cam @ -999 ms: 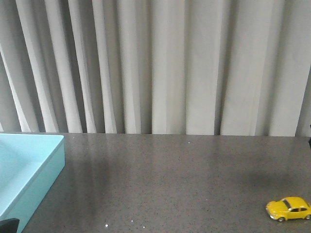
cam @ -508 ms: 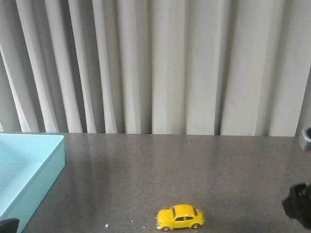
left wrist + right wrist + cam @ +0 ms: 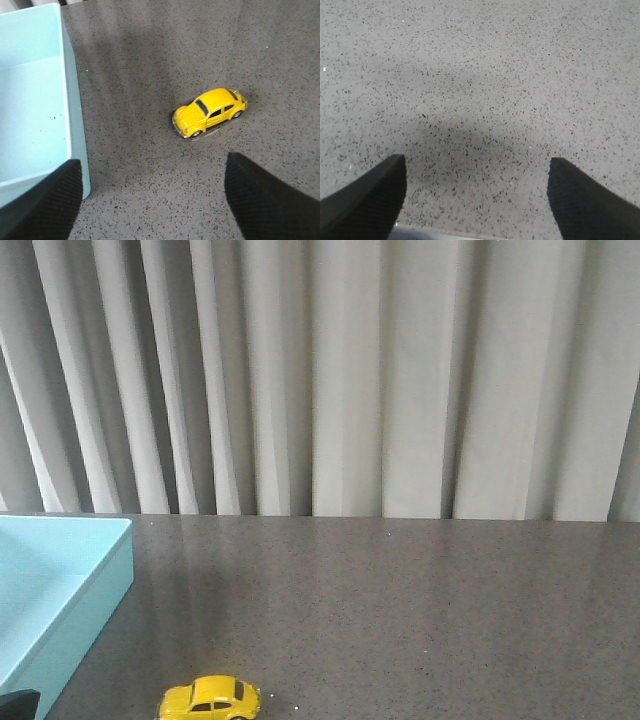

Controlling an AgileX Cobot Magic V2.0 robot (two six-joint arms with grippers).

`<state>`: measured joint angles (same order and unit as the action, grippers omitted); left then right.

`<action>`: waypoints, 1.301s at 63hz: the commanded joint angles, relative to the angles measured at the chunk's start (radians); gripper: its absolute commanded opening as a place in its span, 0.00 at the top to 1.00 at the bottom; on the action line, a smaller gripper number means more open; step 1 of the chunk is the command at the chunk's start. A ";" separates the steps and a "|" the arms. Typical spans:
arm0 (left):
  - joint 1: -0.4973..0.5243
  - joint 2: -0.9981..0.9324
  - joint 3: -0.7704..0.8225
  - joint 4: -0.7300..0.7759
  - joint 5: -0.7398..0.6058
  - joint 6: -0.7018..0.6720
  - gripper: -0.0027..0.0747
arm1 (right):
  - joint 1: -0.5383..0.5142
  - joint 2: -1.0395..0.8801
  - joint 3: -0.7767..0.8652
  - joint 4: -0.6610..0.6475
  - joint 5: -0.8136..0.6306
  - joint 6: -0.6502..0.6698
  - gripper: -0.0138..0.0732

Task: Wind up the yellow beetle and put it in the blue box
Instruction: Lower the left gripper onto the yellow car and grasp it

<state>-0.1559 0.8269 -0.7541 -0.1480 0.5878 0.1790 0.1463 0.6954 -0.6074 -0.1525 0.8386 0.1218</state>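
Note:
The yellow beetle (image 3: 209, 698) stands on its wheels on the dark speckled table at the front edge of the front view, right of the blue box (image 3: 60, 585). In the left wrist view the beetle (image 3: 210, 111) lies ahead of my open, empty left gripper (image 3: 152, 170), and the blue box (image 3: 75, 125) is beside it. One left finger (image 3: 50, 200) hangs near the box's corner. My right gripper (image 3: 475, 167) is open and empty over bare table; the beetle does not show in its view. A dark bit of the left arm (image 3: 18, 704) shows at the front view's lower left corner.
A grey pleated curtain (image 3: 320, 380) hangs behind the table's far edge. The table's near edge (image 3: 470, 235) shows below the right fingers. The blue box is empty.
The beetle has rolled leftward across the table, from the far right to near the blue box. The right gripper, seen at the right edge half a second ago, has left the front view.

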 commanded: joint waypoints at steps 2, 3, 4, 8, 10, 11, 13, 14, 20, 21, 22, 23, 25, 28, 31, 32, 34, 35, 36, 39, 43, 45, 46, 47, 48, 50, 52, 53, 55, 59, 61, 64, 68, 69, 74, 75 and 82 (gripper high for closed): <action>-0.007 -0.003 -0.030 -0.014 -0.075 -0.003 0.25 | 0.000 -0.044 0.003 -0.021 -0.078 0.003 0.20; -0.007 -0.003 -0.030 -0.014 -0.077 -0.003 0.25 | 0.000 -0.047 0.004 -0.020 -0.079 0.003 0.20; -0.007 -0.003 -0.030 -0.014 -0.077 -0.003 0.25 | 0.000 -0.051 0.007 -0.020 -0.079 0.003 0.20; -0.007 -0.003 -0.030 -0.014 -0.077 -0.003 0.25 | 0.000 -0.055 0.011 -0.020 -0.076 0.003 0.20; -0.007 -0.003 -0.030 -0.014 -0.077 -0.003 0.25 | 0.000 -0.055 0.011 -0.020 -0.072 0.003 0.20; -0.007 -0.003 -0.030 -0.014 -0.077 -0.003 0.25 | 0.000 -0.055 0.011 -0.020 -0.072 0.003 0.20; -0.007 -0.003 -0.030 -0.014 -0.077 -0.003 0.25 | 0.000 -0.055 0.011 -0.020 -0.072 0.003 0.20; -0.007 -0.003 -0.030 -0.014 -0.077 -0.003 0.25 | 0.000 -0.055 0.011 -0.020 -0.072 0.003 0.20; -0.007 -0.003 -0.030 -0.014 -0.079 -0.003 0.25 | 0.000 -0.055 0.011 -0.020 -0.073 0.003 0.20; -0.007 -0.003 -0.030 -0.014 -0.080 -0.003 0.25 | 0.000 -0.055 0.011 -0.020 -0.073 0.003 0.20; -0.007 -0.003 -0.030 -0.014 -0.080 -0.003 0.25 | 0.000 -0.055 0.011 -0.020 -0.073 0.003 0.20; -0.007 -0.003 -0.030 -0.014 -0.081 -0.003 0.25 | 0.000 -0.055 0.011 -0.020 -0.074 0.003 0.20; -0.007 -0.003 -0.030 -0.014 -0.081 -0.003 0.25 | 0.000 -0.055 0.011 -0.020 -0.074 0.003 0.20; -0.007 -0.003 -0.030 -0.018 -0.081 -0.004 0.25 | 0.000 -0.055 0.011 -0.020 -0.074 0.003 0.20; -0.007 -0.003 -0.030 -0.020 -0.078 -0.004 0.25 | 0.000 -0.055 0.011 -0.020 -0.073 0.003 0.20; -0.007 -0.003 -0.030 -0.022 -0.078 -0.004 0.25 | 0.000 -0.055 0.011 -0.020 -0.071 0.003 0.20; -0.007 -0.003 -0.030 -0.027 -0.078 -0.004 0.25 | 0.000 -0.055 0.011 -0.020 -0.066 0.003 0.20; -0.007 -0.003 -0.030 -0.034 -0.077 -0.004 0.25 | 0.000 -0.055 0.011 -0.018 -0.063 0.003 0.20; -0.007 -0.003 -0.030 -0.040 -0.076 -0.004 0.25 | 0.000 -0.055 0.011 -0.018 -0.061 0.003 0.20; -0.007 -0.003 -0.030 -0.053 -0.072 -0.004 0.25 | 0.000 -0.055 0.011 -0.020 -0.061 0.000 0.20; -0.007 -0.001 -0.031 -0.048 -0.075 0.017 0.25 | 0.000 -0.055 0.011 -0.020 -0.060 0.000 0.20; -0.007 0.004 -0.035 -0.046 -0.075 0.037 0.25 | 0.000 -0.055 0.011 -0.020 -0.060 0.000 0.20; -0.007 0.008 -0.039 -0.042 -0.071 0.054 0.25 | 0.000 -0.055 0.011 -0.020 -0.060 0.000 0.20; -0.007 0.013 -0.043 -0.039 -0.068 0.067 0.25 | 0.000 -0.055 0.011 -0.020 -0.060 0.000 0.20; -0.007 0.019 -0.049 -0.039 -0.065 0.081 0.25 | 0.000 -0.055 0.011 -0.020 -0.060 0.000 0.20; -0.007 0.038 -0.063 -0.041 -0.053 0.122 0.25 | 0.000 -0.055 0.011 -0.020 -0.060 0.000 0.20; -0.007 0.061 -0.086 -0.041 -0.027 0.166 0.25 | 0.000 -0.055 0.011 -0.020 -0.060 0.000 0.20; -0.007 0.071 -0.097 -0.041 -0.007 0.182 0.25 | 0.000 -0.055 0.011 -0.020 -0.060 0.000 0.20; -0.007 0.093 -0.127 -0.041 0.021 0.215 0.25 | 0.000 -0.055 0.011 -0.020 -0.059 0.000 0.20; -0.007 0.147 -0.176 -0.045 0.082 0.292 0.25 | 0.000 -0.055 0.011 -0.020 -0.059 0.000 0.20; -0.007 0.179 -0.208 -0.049 0.111 0.338 0.25 | 0.000 -0.055 0.011 -0.020 -0.059 0.000 0.20; -0.007 0.219 -0.249 -0.052 0.141 0.400 0.25 | 0.000 -0.055 0.011 -0.020 -0.059 0.000 0.20; -0.007 0.283 -0.300 -0.062 0.185 0.497 0.25 | 0.000 -0.055 0.011 -0.020 -0.059 0.000 0.20; -0.007 0.305 -0.316 -0.070 0.196 0.530 0.25 | 0.000 -0.055 0.011 -0.020 -0.059 0.000 0.20; -0.007 0.391 -0.371 -0.101 0.226 0.634 0.25 | 0.000 -0.055 0.011 -0.020 -0.059 0.000 0.20; -0.007 0.405 -0.380 -0.106 0.229 0.646 0.25 | 0.000 -0.055 0.011 -0.020 -0.059 0.000 0.20; -0.007 0.516 -0.455 -0.144 0.244 0.707 0.25 | 0.000 -0.055 0.011 -0.020 -0.059 -0.001 0.20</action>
<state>-0.1559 1.2880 -1.1303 -0.2364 0.8578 0.8290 0.1463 0.6408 -0.5729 -0.1538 0.8285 0.1226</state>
